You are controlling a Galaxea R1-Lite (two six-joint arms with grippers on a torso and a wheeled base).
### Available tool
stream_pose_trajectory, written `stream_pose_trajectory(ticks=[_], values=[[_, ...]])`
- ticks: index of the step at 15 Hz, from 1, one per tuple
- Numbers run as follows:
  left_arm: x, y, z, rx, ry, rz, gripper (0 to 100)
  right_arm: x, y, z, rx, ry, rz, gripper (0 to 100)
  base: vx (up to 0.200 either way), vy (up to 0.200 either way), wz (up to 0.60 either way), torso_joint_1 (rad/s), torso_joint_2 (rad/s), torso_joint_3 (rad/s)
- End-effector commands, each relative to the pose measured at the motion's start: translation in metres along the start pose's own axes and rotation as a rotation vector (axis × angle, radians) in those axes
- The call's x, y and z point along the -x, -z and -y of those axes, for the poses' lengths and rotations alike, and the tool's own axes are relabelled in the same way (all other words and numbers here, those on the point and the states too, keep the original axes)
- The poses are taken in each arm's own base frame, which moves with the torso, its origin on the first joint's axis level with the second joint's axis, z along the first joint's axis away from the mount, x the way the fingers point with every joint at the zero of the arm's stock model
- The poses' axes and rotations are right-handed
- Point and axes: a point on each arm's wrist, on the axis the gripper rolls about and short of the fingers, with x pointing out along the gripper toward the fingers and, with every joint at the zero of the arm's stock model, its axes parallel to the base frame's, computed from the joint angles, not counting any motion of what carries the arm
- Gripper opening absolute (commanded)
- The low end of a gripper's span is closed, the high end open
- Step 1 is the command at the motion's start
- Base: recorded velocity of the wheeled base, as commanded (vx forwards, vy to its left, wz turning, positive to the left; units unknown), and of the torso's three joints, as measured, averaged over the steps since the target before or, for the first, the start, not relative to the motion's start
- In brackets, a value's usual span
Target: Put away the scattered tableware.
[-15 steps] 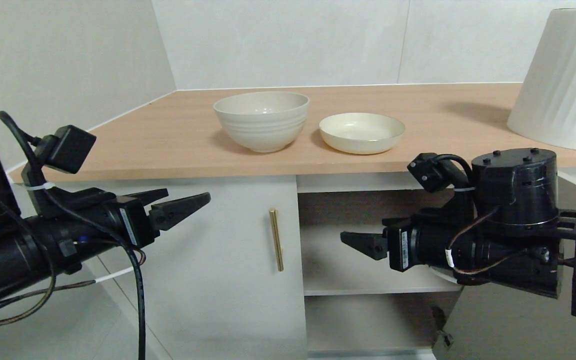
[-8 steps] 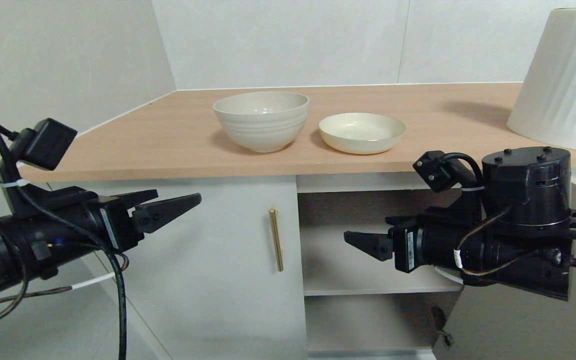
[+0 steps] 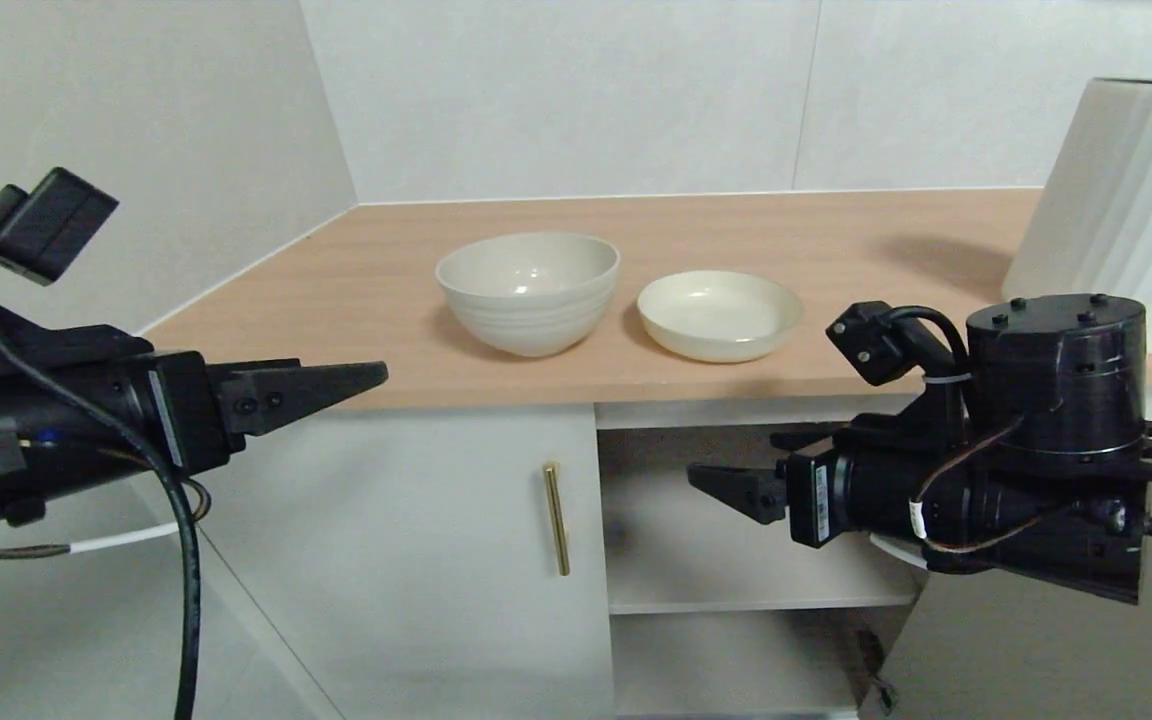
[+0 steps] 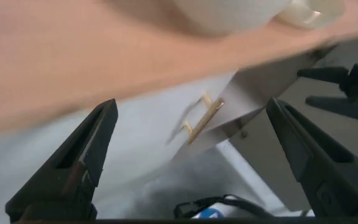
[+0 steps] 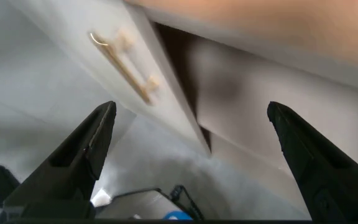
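A deep cream bowl and a shallow cream dish stand side by side on the wooden countertop, near its front edge. My left gripper is open and hovers at the height of the counter's edge, left of the bowl and out in front of the cabinet. In the left wrist view the left gripper has its fingers wide apart, with the bowl's underside ahead. My right gripper is open and empty below the dish, before the open compartment. The right wrist view shows the right gripper spread wide.
The left cabinet door is closed and has a brass handle. The right compartment has a shelf. A large white ribbed lampshade stands at the counter's right end. Walls close off the left side and the back.
The whole picture has shifted down, so the camera moved. My left gripper has drawn back to the left and risen from below the counter edge to level with it. Bowl and dish have not moved.
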Motion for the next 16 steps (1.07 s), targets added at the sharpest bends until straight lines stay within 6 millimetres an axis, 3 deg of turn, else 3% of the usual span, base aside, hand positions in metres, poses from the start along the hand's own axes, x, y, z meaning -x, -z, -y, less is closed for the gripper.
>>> stream_pose_trajectory(ticks=[1,10,14,16], values=[[-0.007,0.002,-0.003,0.009,-0.004,-0.021,100,-0.001,0.001,0.000,0.000,0.002,-0.006,100,0.000,0.000,0.00,0.139,-0.52,-0.281],[-0.027,0.009,-0.012,0.071,-0.022,-0.079,100,-0.004,0.003,0.002,-0.002,0.008,-0.014,100,0.000,0.000,0.00,0.185,-0.48,-0.291],[-0.040,0.002,-0.015,0.203,-0.028,-0.082,100,-0.014,0.003,0.008,0.004,0.032,-0.006,100,0.000,0.000,0.00,0.071,-0.16,-0.100],[-0.048,0.002,-0.017,0.255,-0.032,-0.093,100,-0.021,-0.008,0.011,-0.008,0.072,-0.010,100,0.000,0.000,0.00,0.000,0.00,0.000]])
